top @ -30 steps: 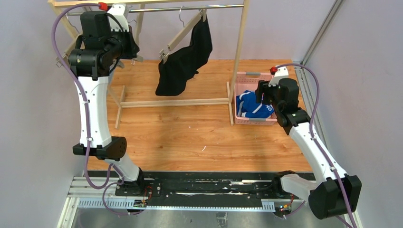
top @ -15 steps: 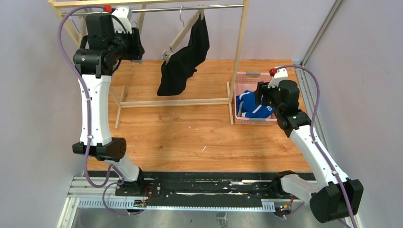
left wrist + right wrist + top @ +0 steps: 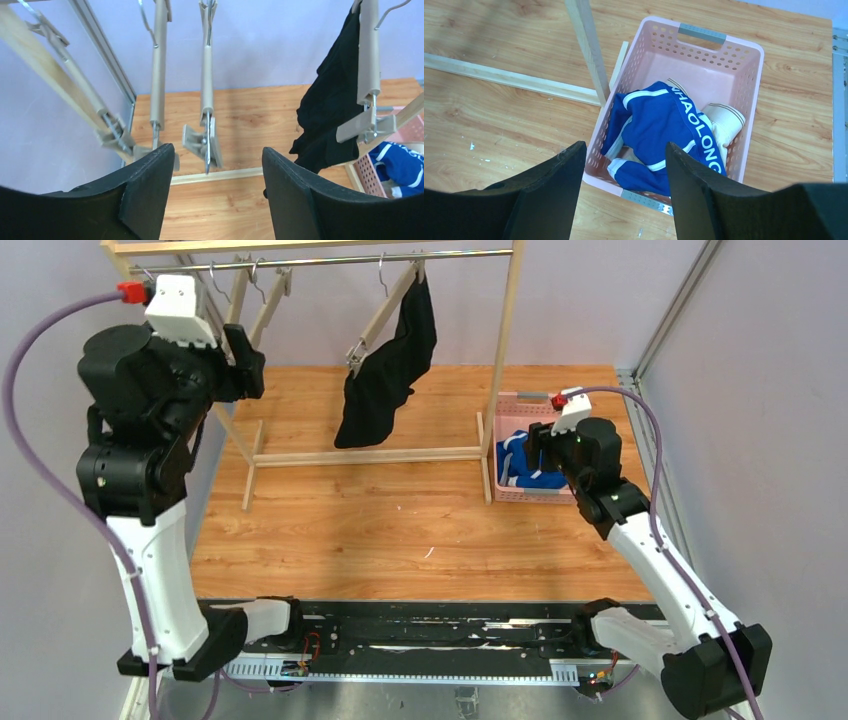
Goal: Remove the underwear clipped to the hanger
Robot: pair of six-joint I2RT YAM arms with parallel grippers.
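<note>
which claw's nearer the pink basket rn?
Right. The right claw hovers open above the basket; the left claw is far off, facing the empty hangers.

Rack (image 3: 330, 258): black underwear (image 3: 390, 370) hangs clipped to a tilted hanger (image 3: 385, 308).
Pink basket (image 3: 522, 398): holds blue underwear (image 3: 522, 462).

Bright, even, diffuse light fills all three views, leaving only faint soft shadows on the floor (image 3: 400, 520); in the left wrist view the nearest hanger (image 3: 75, 82) is slightly blurred, and the dark fingers (image 3: 549, 195) in both wrist views show little detail.
</note>
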